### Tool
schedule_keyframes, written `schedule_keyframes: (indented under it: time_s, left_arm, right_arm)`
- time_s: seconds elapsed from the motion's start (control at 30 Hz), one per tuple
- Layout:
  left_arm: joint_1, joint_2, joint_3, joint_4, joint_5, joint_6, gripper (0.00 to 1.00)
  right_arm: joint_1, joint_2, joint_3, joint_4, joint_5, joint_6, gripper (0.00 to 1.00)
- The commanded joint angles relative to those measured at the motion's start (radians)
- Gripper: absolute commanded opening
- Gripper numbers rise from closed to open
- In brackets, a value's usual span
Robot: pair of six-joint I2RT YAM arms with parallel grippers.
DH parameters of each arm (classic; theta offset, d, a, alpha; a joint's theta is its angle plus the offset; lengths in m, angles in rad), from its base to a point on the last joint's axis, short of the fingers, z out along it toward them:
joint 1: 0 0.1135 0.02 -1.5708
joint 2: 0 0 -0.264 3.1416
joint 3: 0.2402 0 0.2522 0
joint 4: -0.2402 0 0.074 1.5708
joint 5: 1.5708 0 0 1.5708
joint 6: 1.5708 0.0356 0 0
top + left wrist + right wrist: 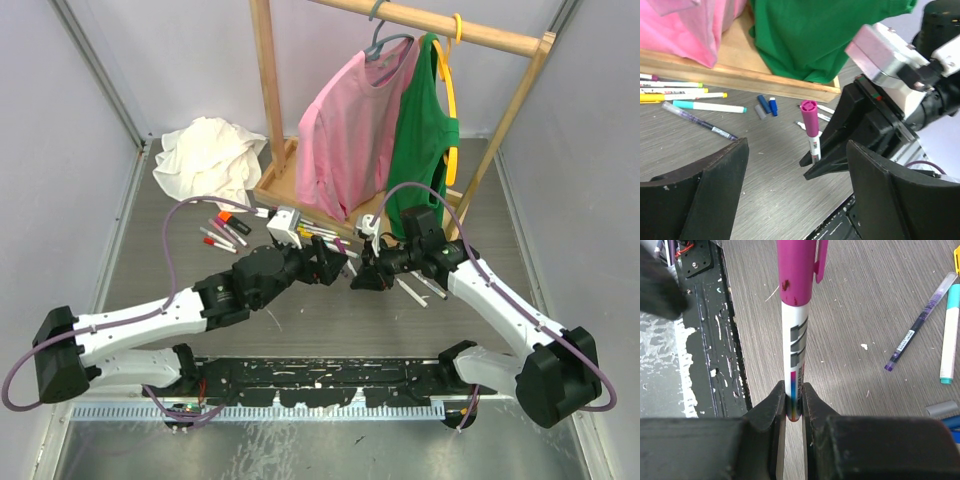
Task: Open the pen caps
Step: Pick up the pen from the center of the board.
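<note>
My right gripper (794, 401) is shut on the lower end of a white pen (794, 360) and holds it upright above the table. A magenta pen cap (796, 270) with a clip sits on the pen's upper end. In the left wrist view the same pen (813, 146) and its cap (809, 117) stand between the right gripper's dark fingers (840, 145). My left gripper (797, 146) is open, facing the capped end with a gap to it and nothing between its jaws. From above, the left gripper (325, 265) and the right gripper (362, 275) meet at mid-table.
Loose pens lie on the table: a teal one (707, 106), a clear purple one (697, 121) and several by the wooden rack base (740, 80). Two blue caps (768, 104) and a grey cap (760, 112) lie nearby. Pink (345, 140) and green (425, 140) shirts hang behind; white cloth (210, 155) far left.
</note>
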Motion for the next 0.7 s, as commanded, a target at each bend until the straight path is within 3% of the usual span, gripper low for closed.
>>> schedule_keyframes:
  time_s: [0.0,0.27,0.4,0.67]
  left_arm:
    - [0.013,0.035,0.088,-0.032,-0.069,-0.035,0.77]
    - [0.038,0.127,0.130,0.015,-0.062,-0.085,0.64]
    - [0.053,0.161,0.142,0.034,-0.029,-0.105,0.53]
    - [0.075,0.188,0.127,0.054,0.043,-0.116,0.02]
  right_arm:
    - [0.008,-0.016,0.049,0.005,0.005,-0.028,0.01]
    - [0.012,-0.016,0.047,0.004,0.008,-0.031,0.01]
    - [0.014,-0.018,0.047,0.003,0.011,-0.033,0.01]
    - [0.016,-0.024,0.046,0.004,0.017,-0.036,0.04]
